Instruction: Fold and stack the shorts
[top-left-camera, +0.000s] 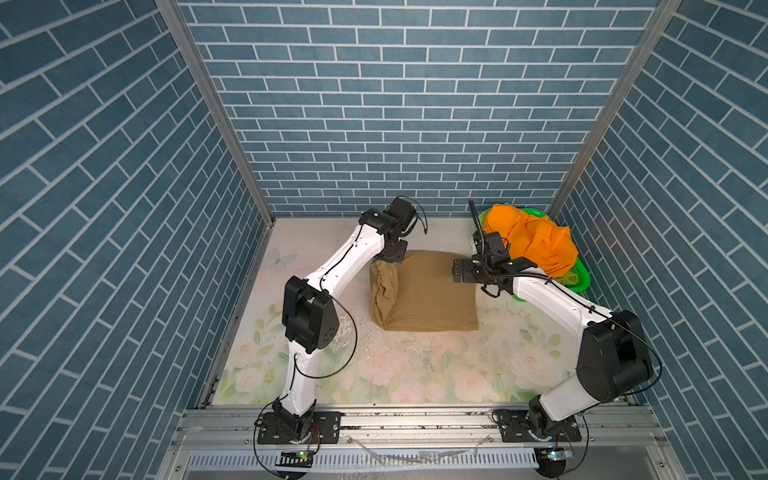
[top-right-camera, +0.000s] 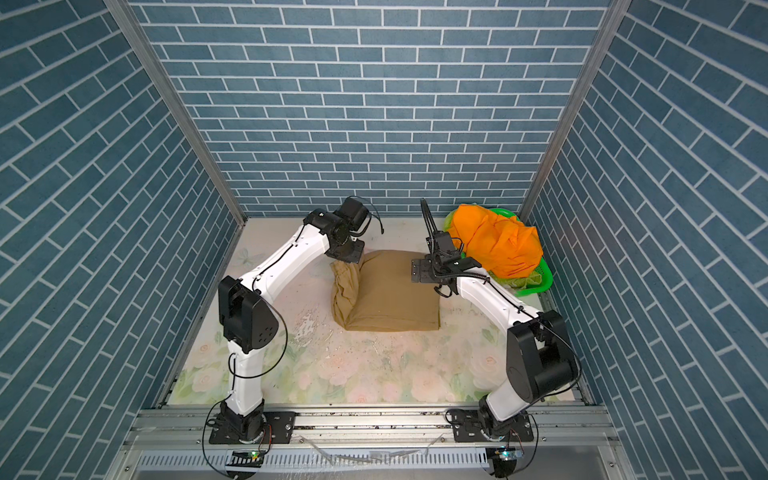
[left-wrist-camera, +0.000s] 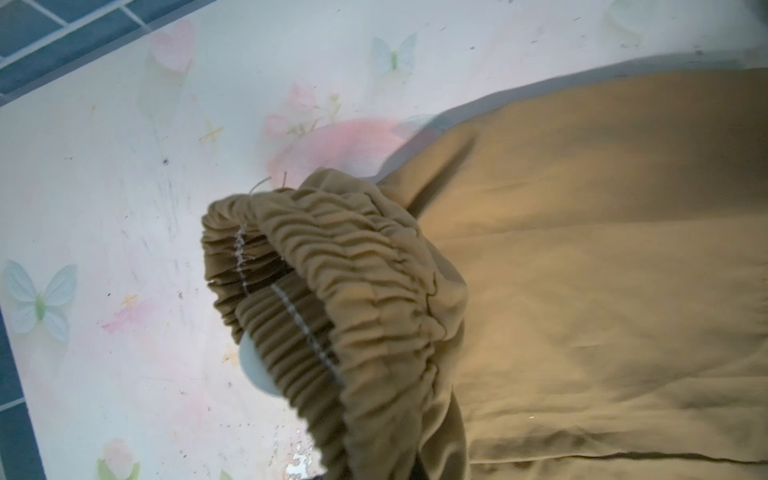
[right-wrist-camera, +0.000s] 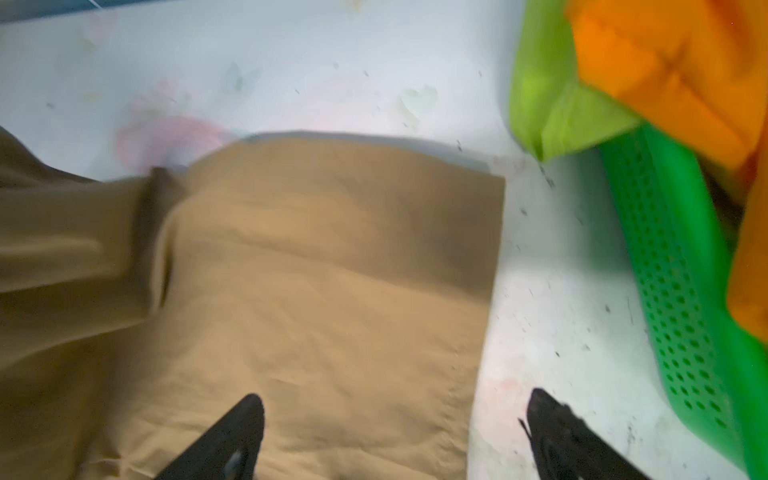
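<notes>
Midway up the pale flower-printed bench: tan cloth shorts lying folded in a flat rectangle, gathered elastic waistband bunched along the left edge. Just beyond, left fingers clenched on the far waistband corner, holding it off the bench, and right fingers spread wide, gripping nothing, above the shorts' right hem. Farthest back, in the right corner: bright orange cloth shorts heaped over lime green cloth shorts in a green perforated plastic basket.
</notes>
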